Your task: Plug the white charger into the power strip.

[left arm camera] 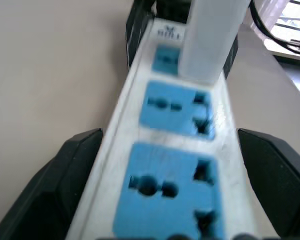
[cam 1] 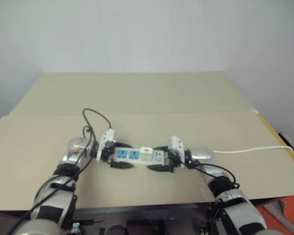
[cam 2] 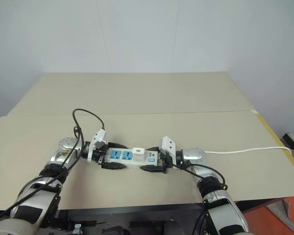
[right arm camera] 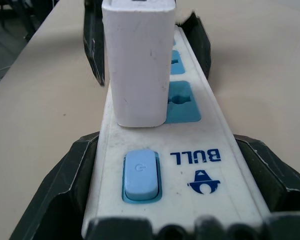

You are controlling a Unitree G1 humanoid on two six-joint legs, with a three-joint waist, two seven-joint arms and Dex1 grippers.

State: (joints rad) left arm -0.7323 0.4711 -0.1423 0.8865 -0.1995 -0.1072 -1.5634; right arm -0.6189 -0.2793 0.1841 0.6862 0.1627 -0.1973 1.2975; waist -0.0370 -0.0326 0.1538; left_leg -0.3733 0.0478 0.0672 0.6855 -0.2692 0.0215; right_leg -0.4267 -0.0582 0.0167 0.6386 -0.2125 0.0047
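Note:
The power strip [cam 1: 132, 155] lies lengthwise on the tan table [cam 1: 137, 98], blue sockets facing up. The white charger [cam 1: 146, 150] stands upright in the socket beside the switch [right arm camera: 141, 175]. My left gripper [cam 1: 118, 155] is open and straddles the strip's left end, its black fingers [left arm camera: 60, 175] standing off either side. My right gripper [cam 1: 160, 157] straddles the switch end with its fingers [right arm camera: 72, 170] pressed against the strip's sides, shut on it. The charger [right arm camera: 137, 65] rises just beyond the right fingertips.
The strip's thin white cord [cam 1: 250, 150] runs right across the table to its right edge. A black cable [cam 1: 95, 117] loops up from my left wrist. The table's near edge lies just under both forearms.

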